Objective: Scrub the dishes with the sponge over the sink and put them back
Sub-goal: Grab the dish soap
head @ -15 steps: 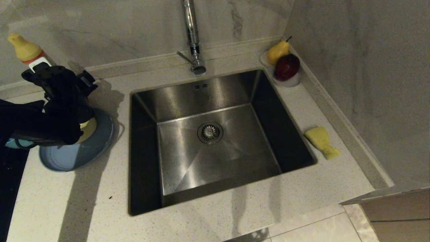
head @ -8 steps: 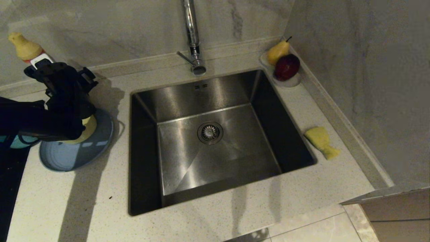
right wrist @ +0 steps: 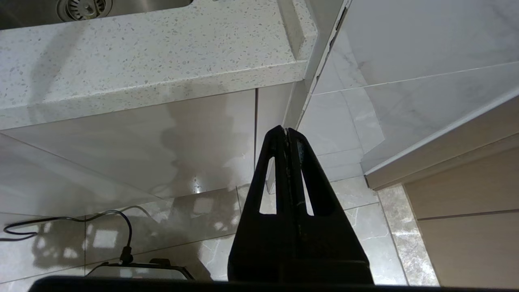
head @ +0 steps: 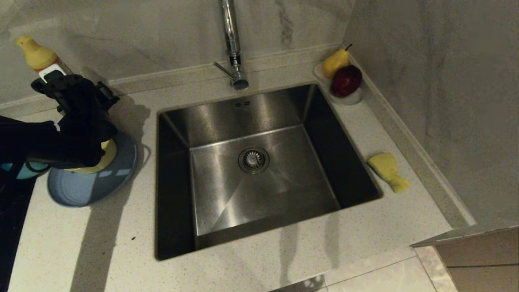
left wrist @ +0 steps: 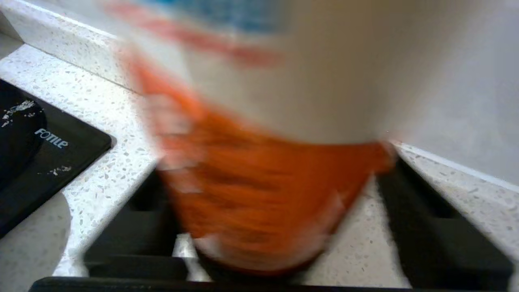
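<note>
The dishes stand left of the sink (head: 227, 202): a pale yellow bowl (head: 106, 156) on a light-blue plate (head: 81, 190), and a teal bowl (head: 24, 171) mostly hidden under my left arm. Behind them, my left gripper (head: 52, 83) is shut on a bottle (head: 38, 54) with a yellow cap. In the left wrist view the bottle's orange and white body (left wrist: 263, 194) leans, blurred, filling the gap in the left gripper (left wrist: 271, 170). The yellow sponge (head: 387, 170) lies on the counter right of the sink. My right gripper (right wrist: 287, 132) hangs shut in front of the counter edge, above counter height.
A tall chrome tap (head: 231, 40) rises behind the sink. In the back right corner a small white dish holds a pear (head: 335, 61) and a red apple (head: 346, 80). A black cooktop (left wrist: 36, 142) borders the counter on the left.
My left gripper has edged toward the back wall and closed in around the bottle. The bottle's yellow cap has shifted right and slightly up. The right arm has not moved.
</note>
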### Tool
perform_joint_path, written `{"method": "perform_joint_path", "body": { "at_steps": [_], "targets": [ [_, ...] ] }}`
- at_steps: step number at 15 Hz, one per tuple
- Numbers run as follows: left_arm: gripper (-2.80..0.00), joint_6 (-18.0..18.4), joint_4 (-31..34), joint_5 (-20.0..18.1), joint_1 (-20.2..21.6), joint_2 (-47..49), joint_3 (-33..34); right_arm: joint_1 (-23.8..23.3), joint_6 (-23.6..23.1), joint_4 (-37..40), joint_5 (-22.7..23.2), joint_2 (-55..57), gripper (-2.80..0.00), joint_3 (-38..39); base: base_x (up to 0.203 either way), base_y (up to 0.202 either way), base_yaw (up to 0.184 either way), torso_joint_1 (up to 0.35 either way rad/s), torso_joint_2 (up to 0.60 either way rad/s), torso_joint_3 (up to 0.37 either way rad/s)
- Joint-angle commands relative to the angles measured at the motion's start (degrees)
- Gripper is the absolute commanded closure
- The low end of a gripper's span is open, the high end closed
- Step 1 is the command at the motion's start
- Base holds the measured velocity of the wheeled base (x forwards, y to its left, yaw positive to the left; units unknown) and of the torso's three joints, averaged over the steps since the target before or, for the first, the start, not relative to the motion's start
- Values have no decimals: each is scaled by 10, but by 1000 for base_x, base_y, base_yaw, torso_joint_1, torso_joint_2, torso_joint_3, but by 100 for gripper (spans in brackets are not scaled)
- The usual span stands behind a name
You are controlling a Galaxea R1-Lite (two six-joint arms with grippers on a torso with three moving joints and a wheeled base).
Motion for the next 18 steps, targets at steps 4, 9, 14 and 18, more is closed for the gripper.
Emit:
{"method": "perform_joint_path", "body": {
  "at_steps": [4, 9, 14, 18],
  "targets": [
    [0, -2, -7, 2, 1, 3, 3, 0, 0, 0, 0, 0, 0, 0, 0, 0, 0, 0, 0, 0],
    [0, -1, -2, 2, 1, -4, -4, 0, 0, 0, 0, 0, 0, 0, 0, 0, 0, 0, 0, 0],
    [0, 0, 29, 2, 0, -55, -15, 0, 0, 0, 0, 0, 0, 0, 0, 0, 0, 0, 0, 0],
    [0, 0, 95, 1, -3, -113, -50, 0, 0, 0, 0, 0, 0, 0, 0, 0, 0, 0, 0, 0]
  ]
}}
